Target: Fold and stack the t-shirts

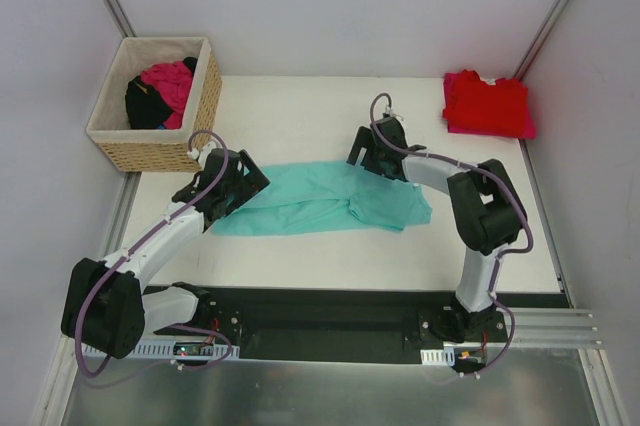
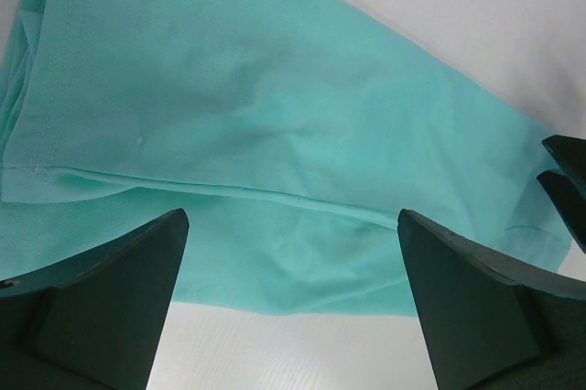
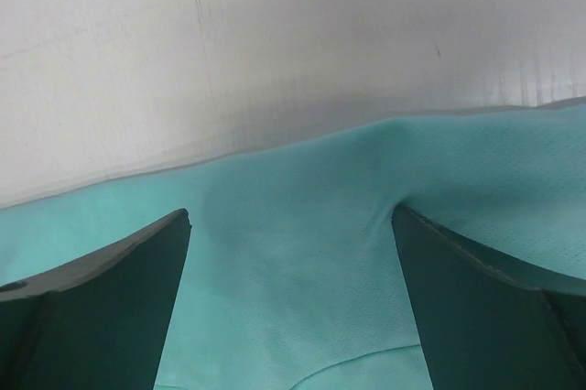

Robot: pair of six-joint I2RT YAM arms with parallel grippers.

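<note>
Left claw [image 2: 293, 225] and right claw [image 3: 291, 223] gape wide over the teal t-shirt [image 1: 320, 201], at nine and one o'clock.

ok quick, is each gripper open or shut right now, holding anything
left gripper: open, holding nothing, jaws over the teal t-shirt
right gripper: open, holding nothing, jaws at the same shirt's far edge
</note>
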